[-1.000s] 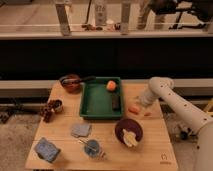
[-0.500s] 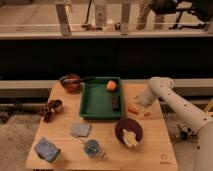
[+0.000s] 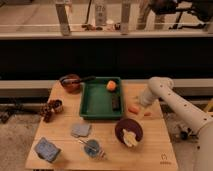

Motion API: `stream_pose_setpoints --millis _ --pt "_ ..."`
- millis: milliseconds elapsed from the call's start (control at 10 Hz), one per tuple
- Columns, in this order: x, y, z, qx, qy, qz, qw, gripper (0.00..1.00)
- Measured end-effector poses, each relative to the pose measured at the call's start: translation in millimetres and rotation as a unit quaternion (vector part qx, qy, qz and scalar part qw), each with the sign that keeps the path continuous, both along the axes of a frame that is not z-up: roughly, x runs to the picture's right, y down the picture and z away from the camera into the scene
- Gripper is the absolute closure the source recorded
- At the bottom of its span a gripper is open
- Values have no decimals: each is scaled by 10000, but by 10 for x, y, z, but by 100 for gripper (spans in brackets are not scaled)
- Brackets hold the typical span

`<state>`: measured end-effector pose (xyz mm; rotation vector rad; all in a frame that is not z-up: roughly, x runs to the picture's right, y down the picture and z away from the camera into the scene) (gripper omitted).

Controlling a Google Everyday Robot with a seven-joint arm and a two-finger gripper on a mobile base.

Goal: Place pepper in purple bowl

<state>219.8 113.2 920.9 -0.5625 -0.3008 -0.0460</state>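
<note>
My gripper (image 3: 141,104) sits low over the wooden table (image 3: 150,145), just beside the pepper (image 3: 134,109). Jaw state: open. The purple bowl (image 3: 128,131) lies below it.

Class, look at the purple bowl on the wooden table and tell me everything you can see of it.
The purple bowl is round and dark maroon-purple, and it stands upright near the table's front right. A pale yellowish item lies inside it against the front rim. The bowl is just in front of the green tray. The orange pepper lies behind it, apart, near the gripper.
</note>
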Motion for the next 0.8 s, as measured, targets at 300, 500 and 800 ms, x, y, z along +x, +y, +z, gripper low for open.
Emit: stream_pose_setpoints --millis 300,500,800 --pt "-85 89 139 -445 278 -367 9979 37" --pt "-115 93 222 -683 286 -423 9964 57" --pt "-105 48 178 -680 297 -447 9962 63"
